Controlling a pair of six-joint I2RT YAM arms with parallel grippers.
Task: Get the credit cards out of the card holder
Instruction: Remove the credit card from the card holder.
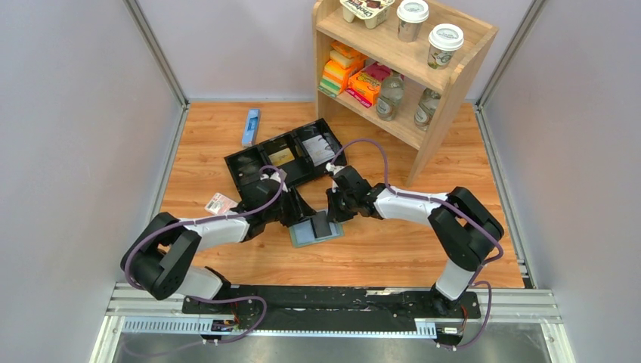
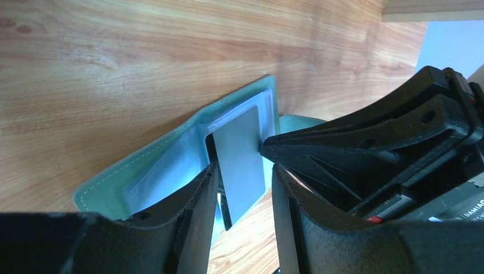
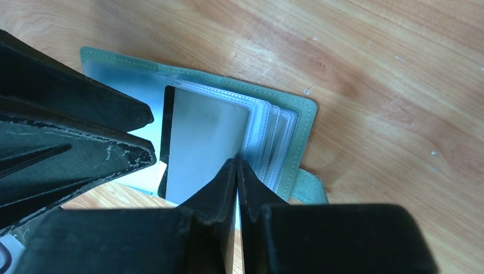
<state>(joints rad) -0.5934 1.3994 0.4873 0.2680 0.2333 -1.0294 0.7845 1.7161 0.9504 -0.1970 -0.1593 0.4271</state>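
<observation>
card holder (image 1: 314, 231) lies open on bench (image 1: 423, 249), frame centre; grey card (image 3: 200, 137) partly out of its pocket. right hand (image 3: 237, 168) clenched, apparently pinching card's edge. left hand (image 2: 244, 171) released, fingers straddling card.

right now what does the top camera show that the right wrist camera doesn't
Only the top view: both arms, the black tray, the shelf and a pink-and-white packet. Only the right wrist view: the clear sleeves stacked inside the holder, and the right fingers closed on the edge of a grey card. Both: the open card holder lying on the wooden table.
</observation>
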